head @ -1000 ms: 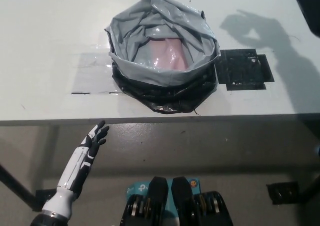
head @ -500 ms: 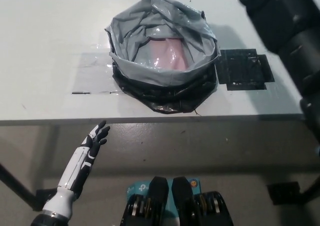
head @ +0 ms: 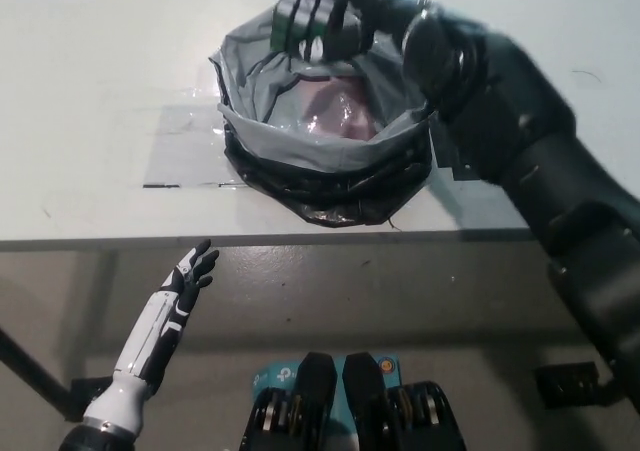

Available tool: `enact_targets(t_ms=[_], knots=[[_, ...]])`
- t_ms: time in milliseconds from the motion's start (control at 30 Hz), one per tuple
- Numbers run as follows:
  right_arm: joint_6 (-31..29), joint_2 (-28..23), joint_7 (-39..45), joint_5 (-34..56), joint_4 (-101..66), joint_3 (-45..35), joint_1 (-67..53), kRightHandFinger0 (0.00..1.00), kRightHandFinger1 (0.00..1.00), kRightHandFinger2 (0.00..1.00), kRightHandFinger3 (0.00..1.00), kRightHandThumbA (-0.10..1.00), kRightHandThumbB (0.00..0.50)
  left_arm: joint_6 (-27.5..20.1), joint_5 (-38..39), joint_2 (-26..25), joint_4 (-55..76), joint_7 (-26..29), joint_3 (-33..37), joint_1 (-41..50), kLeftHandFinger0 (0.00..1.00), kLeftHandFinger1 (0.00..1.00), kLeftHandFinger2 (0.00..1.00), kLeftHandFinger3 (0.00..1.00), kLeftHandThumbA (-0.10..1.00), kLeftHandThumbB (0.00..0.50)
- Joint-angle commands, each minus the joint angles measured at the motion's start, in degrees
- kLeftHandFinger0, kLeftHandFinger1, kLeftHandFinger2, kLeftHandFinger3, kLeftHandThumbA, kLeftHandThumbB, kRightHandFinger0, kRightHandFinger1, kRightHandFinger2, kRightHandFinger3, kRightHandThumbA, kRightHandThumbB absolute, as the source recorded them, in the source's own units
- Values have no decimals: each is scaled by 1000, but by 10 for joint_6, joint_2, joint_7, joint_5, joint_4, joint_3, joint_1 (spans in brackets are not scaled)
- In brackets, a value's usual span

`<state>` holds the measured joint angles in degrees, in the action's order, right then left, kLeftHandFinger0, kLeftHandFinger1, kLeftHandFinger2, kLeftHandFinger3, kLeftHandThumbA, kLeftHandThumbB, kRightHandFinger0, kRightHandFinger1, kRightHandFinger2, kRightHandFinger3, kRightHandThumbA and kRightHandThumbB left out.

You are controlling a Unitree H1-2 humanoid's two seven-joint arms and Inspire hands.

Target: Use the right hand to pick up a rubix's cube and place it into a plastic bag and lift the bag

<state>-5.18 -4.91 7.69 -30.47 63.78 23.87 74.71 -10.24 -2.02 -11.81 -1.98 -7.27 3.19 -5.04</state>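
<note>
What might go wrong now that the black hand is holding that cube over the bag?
The Rubik's cube in the right hand sits above the far rim of the plastic bag, so it could land outside. The rim looks floppy and might fold. The left hand rests below the table, unable to help.

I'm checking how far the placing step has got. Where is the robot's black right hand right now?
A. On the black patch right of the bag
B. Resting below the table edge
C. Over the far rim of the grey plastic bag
C: the right hand hangs over the far rim of the plastic bag, fingers curled around something greenish.
</note>
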Motion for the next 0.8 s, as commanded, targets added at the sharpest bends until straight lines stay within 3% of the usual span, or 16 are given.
enact_targets(t_ms=[0, 133, 300, 367, 400, 433, 467, 500, 533, 567, 600, 767], knots=[[-17, -6, -40, -13, 12, 8, 33, 0, 445, 830, 853, -100, 164, -9, -1, -11, 22, -12, 1, -14, 1000, 1000, 1000, 1000, 1000, 210], [-9, -6, -39, -18, 24, 16, 40, 35, 493, 875, 889, -100, 170, -6, -3, -12, 22, -12, 1, -18, 1000, 1000, 1000, 1000, 1000, 203], [-18, -4, -37, -21, 28, 22, 36, 30, 457, 776, 776, -100, 192, -5, 2, -11, 22, -17, 3, -21, 1000, 1000, 1000, 1000, 1000, 206], [-12, -1, -38, -22, 31, 25, 35, 93, 487, 785, 802, -88, 207, -6, 2, -12, 21, -19, 3, -22, 1000, 1000, 1000, 1000, 1000, 198], [-3, 1, -37, -25, 31, 28, 35, 284, 624, 878, 971, 100, 251, -6, 1, -13, 22, -19, 3, -23, 1000, 1000, 1000, 1000, 1000, 198], [4, 2, -34, -26, 28, 29, 35, 512, 775, 995, 1000, 279, 310, -6, 0, -13, 22, -19, 3, -23, 1000, 1000, 1000, 1000, 1000, 196], [7, 0, -20, -23, 20, 28, 35, 955, 1000, 1000, 1000, 481, 393, -6, -2, -13, 21, -19, 2, -25, 1000, 1000, 1000, 1000, 1000, 196], [6, 0, -16, -21, 18, 28, 35, 955, 1000, 1000, 1000, 481, 393, -5, -2, -13, 21, -19, 2, -25, 1000, 1000, 1000, 1000, 1000, 196], [-3, -3, -11, -19, 18, 29, 35, 1000, 1000, 1000, 1000, 588, 423, -5, -2, -13, 22, -19, 2, -25, 1000, 1000, 1000, 1000, 1000, 195], [-5, -3, -9, -19, 18, 29, 35, 1000, 1000, 1000, 1000, 588, 423, -5, -2, -13, 22, -19, 2, -25, 1000, 1000, 1000, 1000, 1000, 195], [-20, -7, -13, -21, 19, 31, 38, 1000, 1000, 1000, 1000, 788, 492, -3, -2, -13, 23, -19, 2, -25, 1000, 1000, 1000, 1000, 1000, 190], [-57, -19, -76, -36, 3, 35, 39, 1000, 1000, 1000, 1000, 962, 500, 1, 0, -13, 27, -21, 1, -24, 1000, 1000, 1000, 1000, 1000, 186]])
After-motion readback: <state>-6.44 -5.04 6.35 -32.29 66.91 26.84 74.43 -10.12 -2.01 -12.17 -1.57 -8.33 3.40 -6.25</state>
